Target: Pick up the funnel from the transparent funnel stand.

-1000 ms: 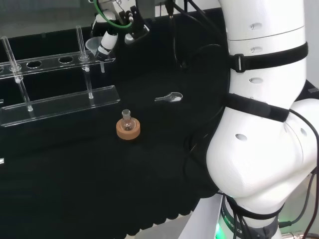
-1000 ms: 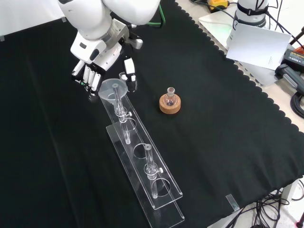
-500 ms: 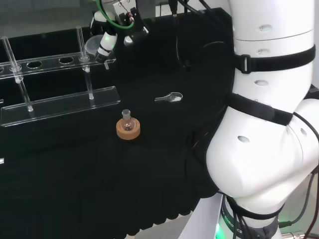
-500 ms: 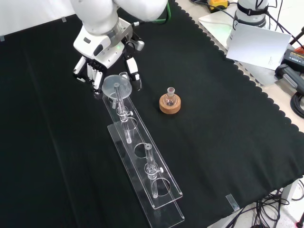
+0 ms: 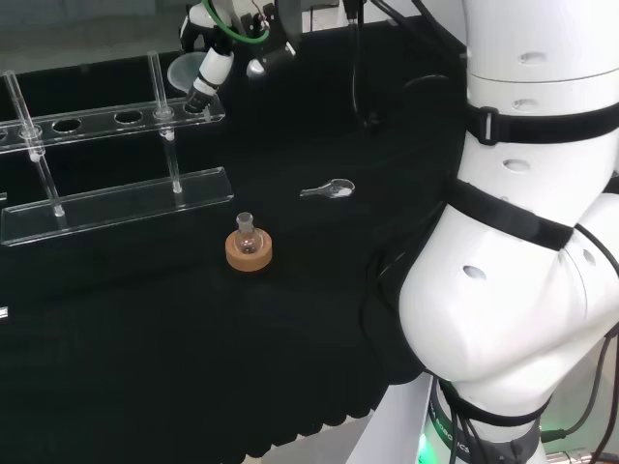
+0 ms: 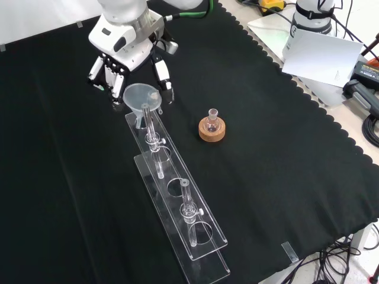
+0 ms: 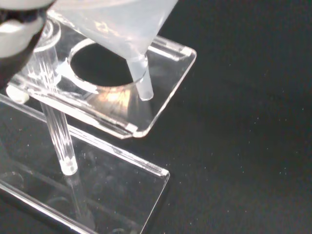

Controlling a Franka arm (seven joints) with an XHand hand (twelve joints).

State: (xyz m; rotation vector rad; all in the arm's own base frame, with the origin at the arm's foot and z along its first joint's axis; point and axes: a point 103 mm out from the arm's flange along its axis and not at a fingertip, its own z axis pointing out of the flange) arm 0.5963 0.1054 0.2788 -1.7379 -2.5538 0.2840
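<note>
In the upper left of the front view, the hand (image 6: 127,50) has its fingers curled down around the translucent funnel (image 6: 142,97), fingers on one side of the cone and the thumb on the other, so it grips the funnel. The funnel's wide mouth faces up and its stem points down, the long axis close to vertical with a slight tilt. The wrist view adds what the other two cannot settle: the stem tip of the funnel (image 7: 144,90) hangs clear above the top plate of the transparent funnel stand (image 7: 161,73), beside the round hole and near the plate's end edge, not seated in it. The front view shows the stand (image 6: 177,201) running from the funnel toward the lower middle of the frame, with clear posts and further holes. In the head view the hand (image 5: 208,72) and funnel (image 5: 184,70) sit at the upper left, over the stand's end. A small flask (image 6: 212,121) on a cork ring (image 6: 212,132) stands apart, right of the stand in the front view. The head view also shows a small clear spoon-like piece (image 5: 329,189) on the black cloth (image 5: 145,329).
</note>
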